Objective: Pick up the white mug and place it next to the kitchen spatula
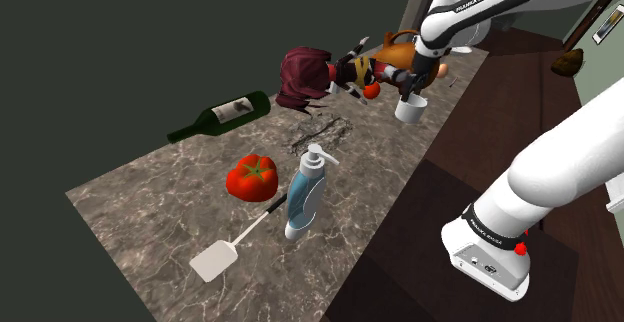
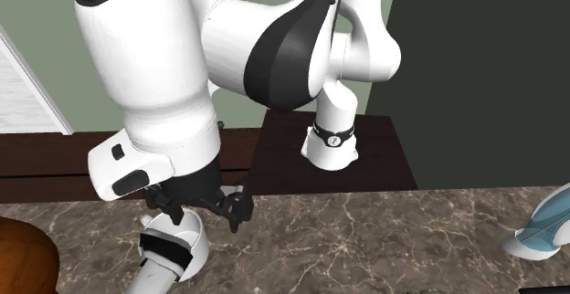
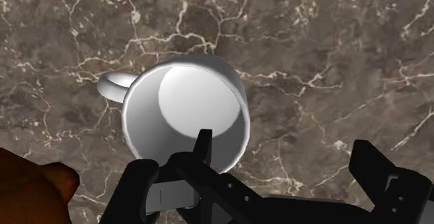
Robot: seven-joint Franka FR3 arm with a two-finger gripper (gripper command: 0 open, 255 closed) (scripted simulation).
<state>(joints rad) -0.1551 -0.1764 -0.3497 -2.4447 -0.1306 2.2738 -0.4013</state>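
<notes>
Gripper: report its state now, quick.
Gripper: open, holding nothing; its fingers stand apart at the white mug, not clasping it.

Item count, desk (image 1: 140, 205):
- white mug (image 1: 410, 109): 1
- spatula (image 1: 218, 258): 1
- red tomato (image 1: 251, 176): 1
- pump bottle (image 1: 304, 198): 1
- dark green wine bottle (image 1: 222, 116): 1
- doll (image 1: 325, 73): 1

Total bottles: 2. Total items: 6.

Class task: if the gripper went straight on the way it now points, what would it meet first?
Probably the white mug: the gripper points down at it, open, one finger over its mouth, the other beyond its wall.
</notes>
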